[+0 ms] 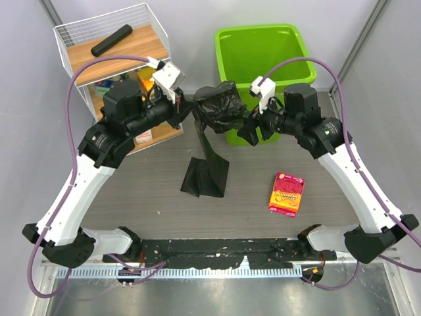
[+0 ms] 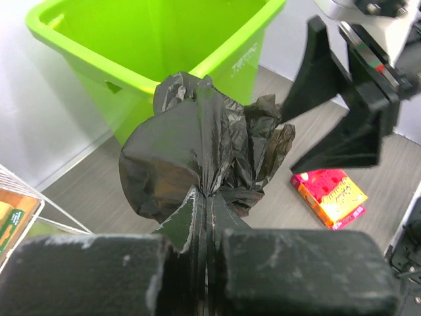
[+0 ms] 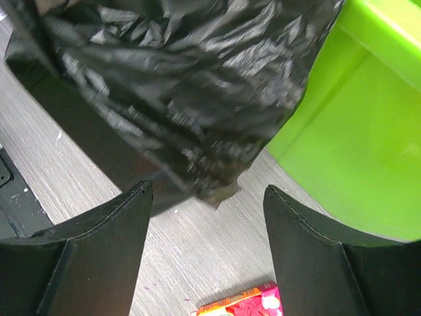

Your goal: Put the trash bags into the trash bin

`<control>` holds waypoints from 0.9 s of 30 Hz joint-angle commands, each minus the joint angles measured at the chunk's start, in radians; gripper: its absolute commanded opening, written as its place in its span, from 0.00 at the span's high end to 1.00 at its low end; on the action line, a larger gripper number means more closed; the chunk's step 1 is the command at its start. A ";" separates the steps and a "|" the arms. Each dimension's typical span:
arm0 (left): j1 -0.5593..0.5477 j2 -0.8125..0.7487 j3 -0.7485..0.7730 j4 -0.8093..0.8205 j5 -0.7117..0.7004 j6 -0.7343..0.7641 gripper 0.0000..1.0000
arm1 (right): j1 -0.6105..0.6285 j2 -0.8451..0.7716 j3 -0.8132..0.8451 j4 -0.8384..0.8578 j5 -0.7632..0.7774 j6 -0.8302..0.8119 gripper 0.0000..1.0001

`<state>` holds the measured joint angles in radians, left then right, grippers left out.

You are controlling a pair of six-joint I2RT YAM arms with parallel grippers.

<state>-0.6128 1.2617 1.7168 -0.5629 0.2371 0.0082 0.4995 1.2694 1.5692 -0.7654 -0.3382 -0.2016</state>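
Trash bags (image 2: 197, 164) between left fingers (image 2: 296, 270)

Bunched black trash bag (image 2: 197, 158) tight in left gripper (image 2: 207, 247) — lime-green trash bin (image 2: 112, 99) behind

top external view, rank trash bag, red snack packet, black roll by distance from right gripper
1. trash bag: just left of the right gripper
2. red snack packet: toward the near edge, slightly right
3. black roll: far left, atop the wire rack

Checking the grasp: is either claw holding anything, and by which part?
The left claw pinches the trash bag at a bunched fold; the right claw is open, holding nothing.
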 commanded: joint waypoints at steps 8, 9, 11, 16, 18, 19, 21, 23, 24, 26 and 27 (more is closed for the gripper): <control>0.004 -0.042 -0.029 -0.006 0.125 0.006 1.00 | -0.045 0.054 0.100 0.106 -0.159 0.074 0.24; 0.002 -0.041 -0.031 -0.008 0.128 0.006 1.00 | -0.045 0.059 0.097 0.109 -0.172 0.079 0.24; 0.002 -0.041 -0.034 -0.006 0.133 0.006 1.00 | -0.045 0.068 0.092 0.112 -0.225 0.079 0.24; 0.002 -0.039 -0.036 -0.003 0.136 0.006 1.00 | -0.045 0.084 0.074 0.115 -0.369 0.070 0.28; 0.004 -0.039 -0.034 -0.002 0.137 0.006 1.00 | -0.045 0.084 0.065 0.113 -0.404 0.062 0.29; 0.004 -0.038 -0.034 -0.002 0.139 0.006 1.00 | -0.044 0.081 0.061 0.113 -0.407 0.060 0.29; 0.004 -0.038 -0.037 -0.002 0.137 0.006 1.00 | -0.045 0.078 0.055 0.115 -0.429 0.054 0.29; 0.002 -0.038 -0.040 0.000 0.139 0.006 1.00 | -0.044 0.071 0.049 0.124 -0.450 0.062 0.29; 0.004 -0.038 -0.043 0.000 0.140 0.006 1.00 | -0.047 0.073 0.046 0.126 -0.456 0.065 0.29; 0.004 -0.038 -0.051 0.001 0.143 0.006 1.00 | -0.045 0.074 0.045 0.135 -0.473 0.076 0.29; 0.002 -0.038 -0.052 0.001 0.143 0.006 1.00 | -0.047 0.076 0.045 0.143 -0.479 0.089 0.30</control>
<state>-0.6128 1.2449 1.6752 -0.5812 0.3607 0.0090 0.4561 1.3613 1.6154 -0.6876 -0.7475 -0.1387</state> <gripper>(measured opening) 0.010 0.710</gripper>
